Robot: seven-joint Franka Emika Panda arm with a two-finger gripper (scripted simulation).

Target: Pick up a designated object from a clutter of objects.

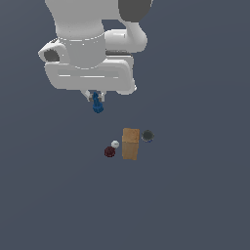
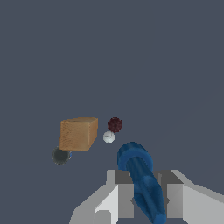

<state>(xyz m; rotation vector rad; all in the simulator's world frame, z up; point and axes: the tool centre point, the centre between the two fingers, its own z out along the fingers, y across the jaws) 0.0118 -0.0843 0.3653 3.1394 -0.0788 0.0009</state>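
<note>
Blue item point(image 1: 97, 105) between gripper point(image 1: 95, 95) fingers — well apart from tan box point(image 1: 130, 143).

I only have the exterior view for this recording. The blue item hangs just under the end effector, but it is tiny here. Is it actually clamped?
Observer: Yes. In the wrist view the blue item sits between the two fingers of the end effector, one on each side of it.
Operator: What shape is it? Here it is a blob.
Observer: Elongated, with a wider rounded end pointing away from the end effector.
Operator: Is anything near it that might snag?
Observer: The wrist view shows the tan box, white ball, dark red ball and dark grey round item clear of it, with bare floor between.
</note>
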